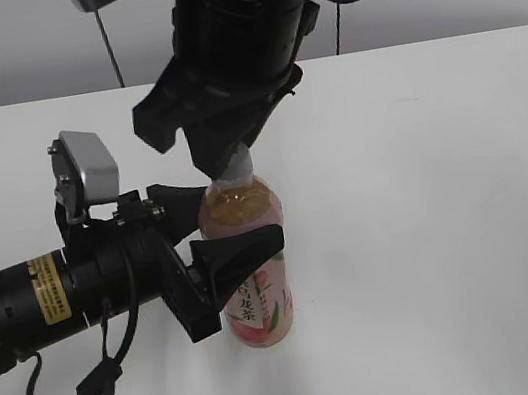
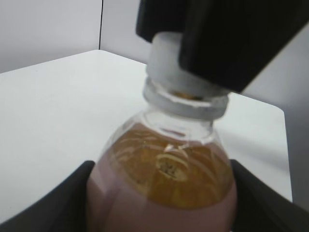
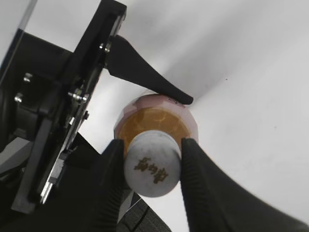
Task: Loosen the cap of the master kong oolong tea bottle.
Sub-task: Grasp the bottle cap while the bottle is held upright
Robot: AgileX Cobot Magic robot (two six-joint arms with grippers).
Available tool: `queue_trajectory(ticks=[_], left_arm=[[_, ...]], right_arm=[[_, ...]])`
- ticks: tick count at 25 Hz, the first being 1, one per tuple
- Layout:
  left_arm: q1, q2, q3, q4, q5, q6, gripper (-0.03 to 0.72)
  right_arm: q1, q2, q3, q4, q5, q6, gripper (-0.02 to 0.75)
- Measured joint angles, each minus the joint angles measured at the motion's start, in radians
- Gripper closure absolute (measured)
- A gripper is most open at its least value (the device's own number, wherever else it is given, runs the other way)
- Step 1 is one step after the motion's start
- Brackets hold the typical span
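On the left we had our left gripper (image 1: 218, 236) reaching in sideways, its two black fingers pressed against the body of the master kong oolong tea bottle (image 1: 254, 290), one behind the shoulder and one across the front above the pink label. The bottle stood upright on the white table (image 1: 452, 227), roughly at the middle of the exterior view, and the left wrist view showed its amber shoulder (image 2: 164, 188) wedged between the two fingers.

Moving right and upward, our right gripper (image 3: 152, 166) came down from above and pinched the cap (image 3: 152, 163), a finger touching each side of its ribbed wall in the right wrist view. In the left wrist view the white cap (image 2: 166, 67) sat just over the neck ring (image 2: 186, 106), partly hidden by the black finger.

We judged that both holds were in place, so bracing and gripping were done. We could not tell whether the cap had turned at all; it looked seated on the neck, so the loosening twist remained.
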Motion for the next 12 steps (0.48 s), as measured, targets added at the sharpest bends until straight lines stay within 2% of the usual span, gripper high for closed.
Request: queue_trajectory(ticks=[12], left_arm=[[0.0,0.0,0.0,0.001,-0.001,0.0,0.216]], right_arm=[[0.0,0.0,0.0,0.002,0.0,-0.389,0.465]])
